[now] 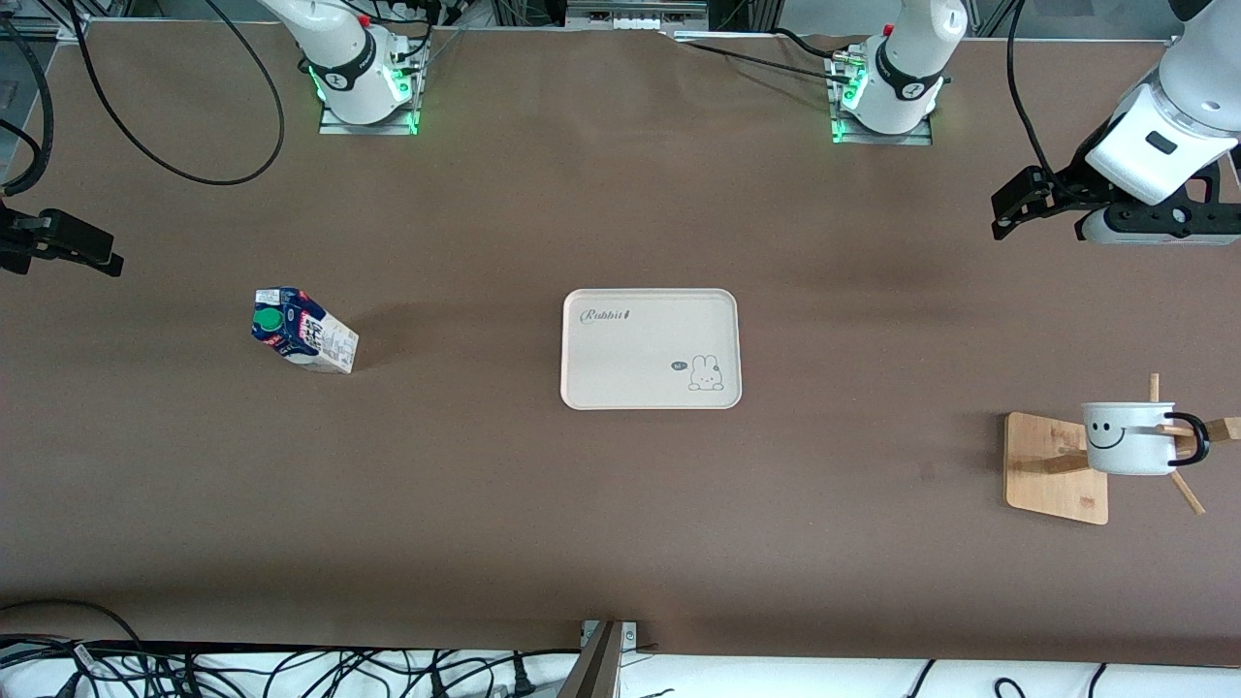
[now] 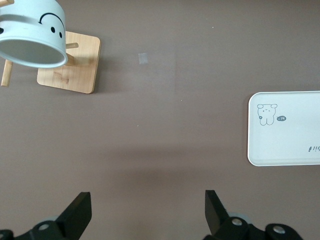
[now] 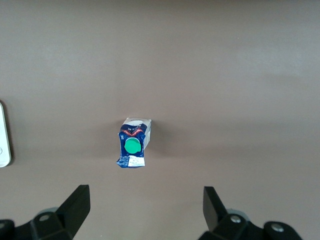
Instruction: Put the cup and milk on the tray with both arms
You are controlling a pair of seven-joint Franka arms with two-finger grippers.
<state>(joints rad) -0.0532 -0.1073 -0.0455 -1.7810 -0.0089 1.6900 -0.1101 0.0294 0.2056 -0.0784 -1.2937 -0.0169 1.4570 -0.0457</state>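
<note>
— Where is the cup [image 1: 1128, 438] right now?

— It hangs on a peg of the wooden rack [image 1: 1057, 468] near the left arm's end of the table, smiley face showing, black handle hooked over the peg. In the left wrist view the cup [image 2: 32, 32] shows its open mouth, with the rack's square base [image 2: 70, 62] under it.

— And the milk [image 1: 303, 330]?

— It stands upright on the brown table [image 1: 620, 504] toward the right arm's end, green cap visible on its sloped top. The right wrist camera looks straight down on it [image 3: 133, 143].

— The tray [image 1: 651, 349]?

— It lies flat in the middle of the table, between the milk and the rack and well apart from both. Nothing lies on it.

— What about the grippers?

— The left gripper [image 1: 1018, 208] hangs in the air over the left arm's end of the table, jaws spread wide and holding nothing; its fingers [image 2: 80, 212] frame bare tabletop. The right gripper [image 1: 68, 247] hovers at the right arm's end, jaws equally spread and empty, its fingers [image 3: 77, 205] apart from the carton.
</note>
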